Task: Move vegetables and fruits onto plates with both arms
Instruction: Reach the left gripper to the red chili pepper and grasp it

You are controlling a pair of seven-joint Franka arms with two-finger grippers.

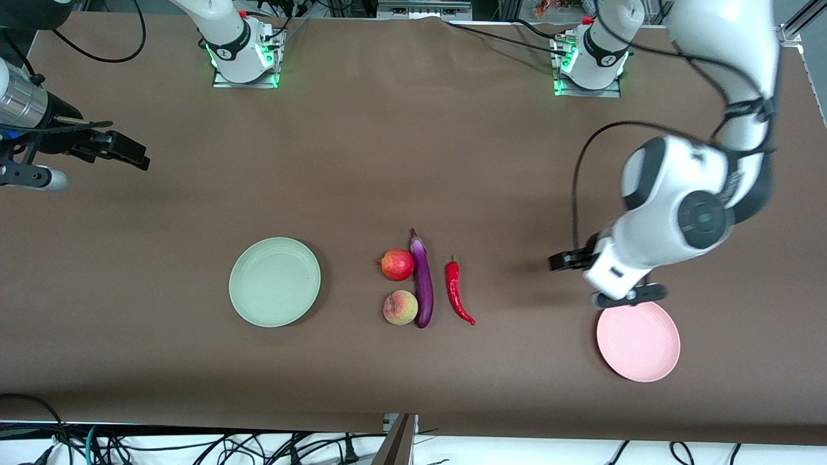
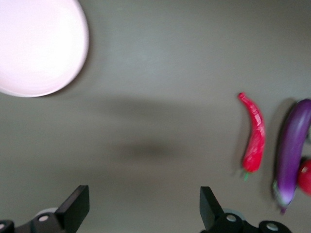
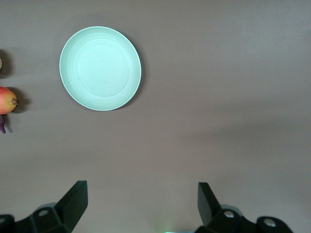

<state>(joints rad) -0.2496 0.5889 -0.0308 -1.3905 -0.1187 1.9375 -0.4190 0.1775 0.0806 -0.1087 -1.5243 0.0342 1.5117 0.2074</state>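
The purple eggplant (image 1: pixel 422 281) lies mid-table, with the red pomegranate-like fruit (image 1: pixel 397 265) and the peach (image 1: pixel 400 307) touching its side toward the right arm's end. The red chili (image 1: pixel 457 290) lies apart, toward the left arm's end. The mint green plate (image 1: pixel 274 281) and the pink plate (image 1: pixel 638 341) are empty. My left gripper (image 1: pixel 572 263) is open and empty over bare table between chili and pink plate. Its wrist view (image 2: pixel 145 208) shows the chili (image 2: pixel 255 136), eggplant (image 2: pixel 293 150) and pink plate (image 2: pixel 39 43). My right gripper (image 1: pixel 132 155) is open and empty over the right arm's end; its wrist view (image 3: pixel 143 206) shows the green plate (image 3: pixel 100 68).
The brown table cloth (image 1: pixel 413 161) covers the table. The two arm bases (image 1: pixel 242 58) (image 1: pixel 588 61) stand along the edge farthest from the front camera. The left arm's bulky elbow (image 1: pixel 701 219) hangs above the pink plate's end. Loose cables (image 1: pixel 194 445) lie below the near edge.
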